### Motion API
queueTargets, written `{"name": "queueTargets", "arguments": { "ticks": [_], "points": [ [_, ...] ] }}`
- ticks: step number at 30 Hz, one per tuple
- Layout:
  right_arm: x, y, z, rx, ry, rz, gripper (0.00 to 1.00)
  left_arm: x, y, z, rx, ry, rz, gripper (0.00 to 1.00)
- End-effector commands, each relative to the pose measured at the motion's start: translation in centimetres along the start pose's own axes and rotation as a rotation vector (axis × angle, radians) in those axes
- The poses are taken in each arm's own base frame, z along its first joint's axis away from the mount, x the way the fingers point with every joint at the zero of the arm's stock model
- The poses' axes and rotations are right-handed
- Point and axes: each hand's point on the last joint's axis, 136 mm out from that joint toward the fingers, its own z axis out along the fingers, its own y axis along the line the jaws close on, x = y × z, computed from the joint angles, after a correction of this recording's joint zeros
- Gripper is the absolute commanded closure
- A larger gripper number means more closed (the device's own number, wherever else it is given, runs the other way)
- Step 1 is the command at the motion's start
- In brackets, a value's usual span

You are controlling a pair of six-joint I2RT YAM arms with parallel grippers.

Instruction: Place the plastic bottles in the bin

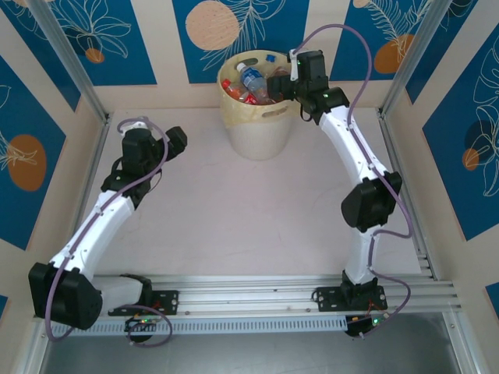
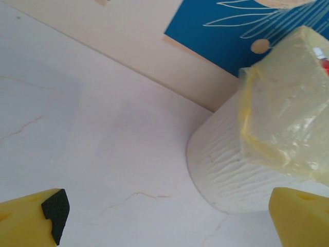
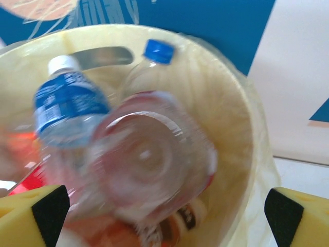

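The pale yellow bin (image 1: 261, 128) stands at the back of the table, holding several plastic bottles (image 1: 251, 84). My right gripper (image 1: 282, 82) hangs over its right rim, open (image 3: 164, 218). Below its spread fingers (image 3: 37, 216) a clear bottle with a red label (image 3: 149, 159) shows base-up and blurred, touching neither pad. Beside it lie a blue-labelled bottle with a white cap (image 3: 69, 105) and a blue-capped one (image 3: 157, 51). My left gripper (image 1: 178, 140) is open (image 2: 164, 221) over bare table, left of the bin (image 2: 231, 170).
Blue and cream patterned walls close in the table on three sides, with metal posts at the back corners (image 1: 66, 58). The tabletop (image 1: 226, 210) between the arms is bare white. A yellowish liner (image 2: 288, 113) folds over the bin's rim.
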Motion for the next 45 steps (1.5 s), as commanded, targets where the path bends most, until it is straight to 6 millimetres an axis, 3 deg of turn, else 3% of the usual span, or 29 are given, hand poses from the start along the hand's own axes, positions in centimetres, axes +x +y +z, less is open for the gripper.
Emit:
{"name": "queueTargets", "arguments": {
  "ticks": [1, 9, 16, 26, 32, 38, 42, 45],
  "points": [
    [-2.4, 1.2, -6.4, -0.06, -0.086, -0.052, 0.0, -1.0, 3.1, -1.0, -0.1, -0.098, -0.003, 0.0],
    [0.3, -2.5, -14.2, -0.046, -0.252, 0.098, 0.01, -0.5, 10.7, -3.3, -0.324, -0.228, 0.056, 0.0],
    [6.9, -8.7, -18.2, 0.083, -0.337, 0.275, 0.01, 0.8, 15.3, -4.0, -0.447, -0.247, 0.098, 0.0],
    [19.4, -14.9, -16.2, 0.33, -0.205, 0.386, 0.01, 3.7, 18.8, -0.7, -0.475, -0.198, 0.281, 0.0],
    [25.2, -15.7, -12.9, 0.316, -0.125, 0.427, 0.01, 6.4, 18.1, 2.4, -0.333, -0.117, 0.396, 0.0],
    [27.4, -15.0, -10.3, 0.26, -0.05, 0.403, 0.01, 8.9, 15.5, 5.4, -0.115, -0.067, 0.484, 0.0],
    [28.1, -14.6, -9.3, 0.227, -0.024, 0.369, 0.01, 10.2, 14.2, 5.3, 0.001, -0.109, 0.526, 0.0],
    [28.6, -14.3, -8.7, 0.206, -0.011, 0.344, 0.01, 10.3, 14.6, 5.0, -0.015, -0.138, 0.523, 0.0]
  ]
}}
